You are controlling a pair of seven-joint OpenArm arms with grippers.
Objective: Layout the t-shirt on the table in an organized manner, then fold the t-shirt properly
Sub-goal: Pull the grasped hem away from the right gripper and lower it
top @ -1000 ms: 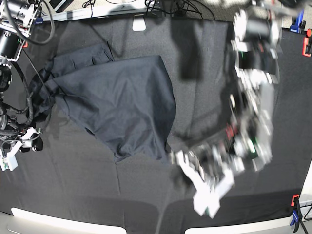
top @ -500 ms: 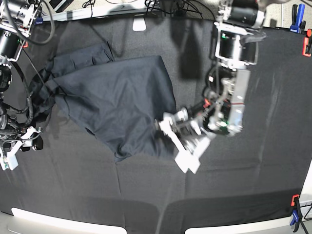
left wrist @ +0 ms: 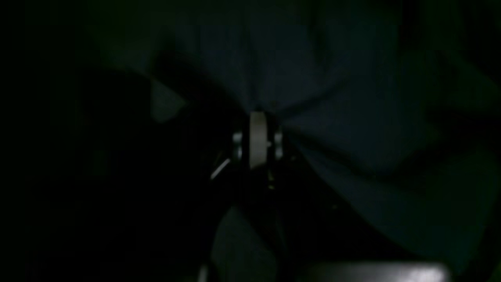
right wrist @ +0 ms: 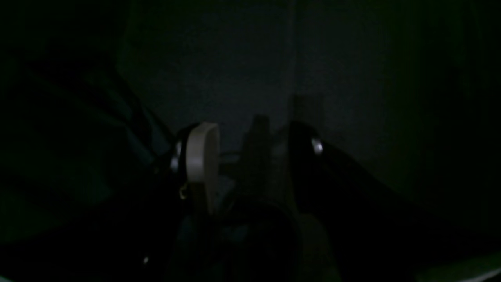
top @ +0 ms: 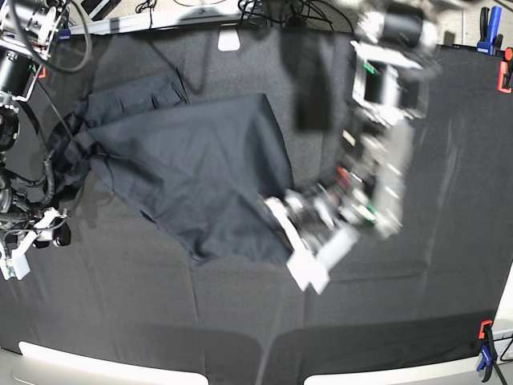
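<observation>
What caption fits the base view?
Left gripper pinches the t-shirt at its edge on the table.

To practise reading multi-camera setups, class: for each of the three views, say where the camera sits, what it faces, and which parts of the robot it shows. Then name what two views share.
Base: overhead, looking down on the table and t-shirt; both arms show, the left gripper at the shirt's edge.
Left wrist: on the left arm, dim, facing along shut fingers into gathered shirt fabric.
Right wrist: on the right arm, dim, facing dark cloth past the open right gripper.
Shared: base and left wrist both show the left gripper pinching the t-shirt.
</observation>
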